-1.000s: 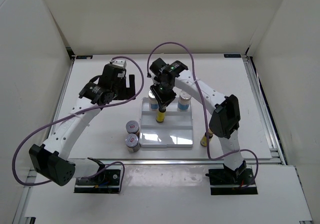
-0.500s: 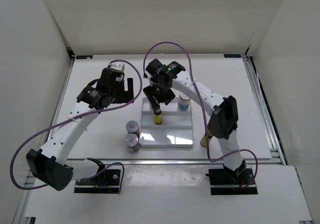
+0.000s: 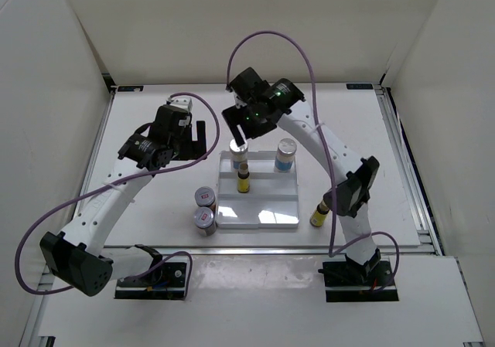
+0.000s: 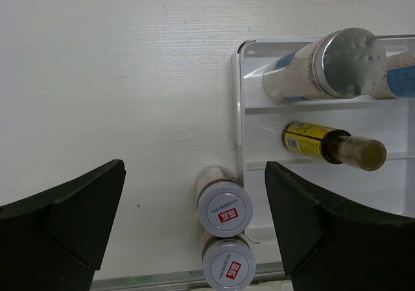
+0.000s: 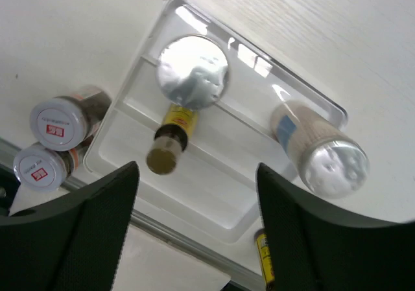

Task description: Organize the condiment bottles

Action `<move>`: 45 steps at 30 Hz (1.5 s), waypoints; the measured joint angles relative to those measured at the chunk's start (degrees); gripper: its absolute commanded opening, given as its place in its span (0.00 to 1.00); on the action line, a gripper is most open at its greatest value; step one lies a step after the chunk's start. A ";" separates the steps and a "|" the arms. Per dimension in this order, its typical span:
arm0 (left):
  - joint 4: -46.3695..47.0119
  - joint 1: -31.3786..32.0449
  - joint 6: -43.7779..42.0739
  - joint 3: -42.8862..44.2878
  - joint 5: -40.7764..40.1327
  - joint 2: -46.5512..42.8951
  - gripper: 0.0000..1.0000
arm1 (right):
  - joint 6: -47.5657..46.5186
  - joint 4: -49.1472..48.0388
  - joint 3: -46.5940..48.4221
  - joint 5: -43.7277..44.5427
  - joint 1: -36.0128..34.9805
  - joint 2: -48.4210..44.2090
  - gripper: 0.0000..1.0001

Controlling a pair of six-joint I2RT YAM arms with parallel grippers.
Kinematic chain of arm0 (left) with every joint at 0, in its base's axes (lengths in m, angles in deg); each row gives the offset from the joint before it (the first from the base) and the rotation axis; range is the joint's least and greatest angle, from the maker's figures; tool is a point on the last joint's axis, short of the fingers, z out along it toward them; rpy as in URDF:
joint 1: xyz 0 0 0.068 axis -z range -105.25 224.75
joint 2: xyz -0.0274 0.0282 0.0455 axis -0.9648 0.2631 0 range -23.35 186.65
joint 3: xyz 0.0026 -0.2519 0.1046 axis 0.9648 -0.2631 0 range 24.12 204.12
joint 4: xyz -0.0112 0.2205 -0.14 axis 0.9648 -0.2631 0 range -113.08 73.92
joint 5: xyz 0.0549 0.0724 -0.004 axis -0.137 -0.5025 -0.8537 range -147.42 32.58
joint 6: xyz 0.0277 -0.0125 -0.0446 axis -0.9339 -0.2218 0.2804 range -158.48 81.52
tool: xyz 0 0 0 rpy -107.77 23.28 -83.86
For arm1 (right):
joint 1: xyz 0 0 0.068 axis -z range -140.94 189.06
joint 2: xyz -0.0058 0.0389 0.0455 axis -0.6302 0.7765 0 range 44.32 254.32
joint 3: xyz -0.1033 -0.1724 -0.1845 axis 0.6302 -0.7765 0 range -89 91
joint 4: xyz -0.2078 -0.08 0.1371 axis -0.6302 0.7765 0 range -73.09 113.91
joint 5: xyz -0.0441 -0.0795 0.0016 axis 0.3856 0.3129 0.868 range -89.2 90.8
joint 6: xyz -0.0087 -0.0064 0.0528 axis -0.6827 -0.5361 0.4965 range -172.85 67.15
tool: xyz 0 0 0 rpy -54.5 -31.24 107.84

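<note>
A white ridged tray [image 3: 267, 206] holds two tall silver-capped bottles [image 3: 238, 152] [image 3: 285, 156] in its back row and a slim yellow bottle [image 3: 244, 178] upright in the middle row. Two short red-labelled jars [image 3: 204, 198] [image 3: 203, 219] stand against its left edge, and another yellow bottle [image 3: 318, 214] stands off its right edge. My right gripper [image 3: 240, 133] hovers open and empty above the tray's back left; its wrist view looks down on the yellow bottle [image 5: 170, 142]. To the tray's left my left gripper [image 3: 195, 138] hangs open over the jars [image 4: 225, 208].
The tray's front row [image 5: 214, 187] holds nothing. A metal rail [image 3: 263, 248] runs along the table's near edge just beyond the jars. White walls enclose the table at the back and both sides.
My right gripper has opened, let go of the yellow bottle in the tray's middle row and lifted away towards the back. The left arm has shifted only slightly.
</note>
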 measured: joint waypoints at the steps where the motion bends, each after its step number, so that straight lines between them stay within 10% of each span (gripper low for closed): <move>1: 0.00 0.00 0.00 0.00 0.00 0.00 1.00 | 0.68 0.02 -0.35 2.36 0.07 -1.16 0.72; 13: 0.09 0.00 0.90 -2.08 0.00 -0.20 1.00 | 16.02 2.82 -36.59 9.92 9.20 -33.57 0.59; 25: 0.02 0.00 1.99 -3.02 0.07 -0.22 1.00 | 23.47 3.17 -61.77 1.36 9.05 -43.56 0.53; 45: 0.07 0.00 2.01 -4.13 0.07 -0.52 1.00 | 24.26 3.02 -67.54 -0.13 12.70 -46.03 0.53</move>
